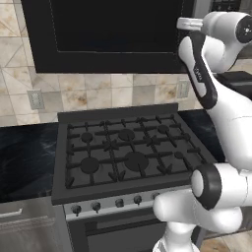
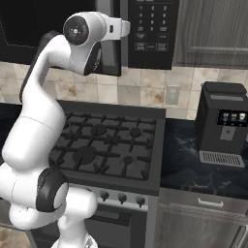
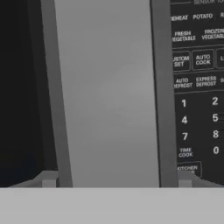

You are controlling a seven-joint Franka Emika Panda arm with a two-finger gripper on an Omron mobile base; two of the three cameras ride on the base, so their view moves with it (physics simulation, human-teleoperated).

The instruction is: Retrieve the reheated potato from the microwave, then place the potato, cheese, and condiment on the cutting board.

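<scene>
The black microwave (image 1: 108, 34) hangs over the stove with its dark glass door slightly open, but the potato is hidden. My gripper (image 3: 117, 181) is raised to the door's right edge, by the keypad (image 3: 197, 87). It is closed on the vertical grey door handle (image 3: 107, 87), gripping it between its two fingertips. In the base views the hand (image 1: 184, 23) sits against that handle (image 2: 121, 48), left of the keypad panel (image 2: 150, 29). The cheese, condiment and cutting board are out of view.
A gas stove (image 1: 125, 150) with black grates lies below the microwave, flanked by dark marble counter (image 1: 24, 152). A black coffee machine (image 2: 223, 123) stands on the counter right of the stove (image 2: 104, 145). My arm rises over the stove's right side.
</scene>
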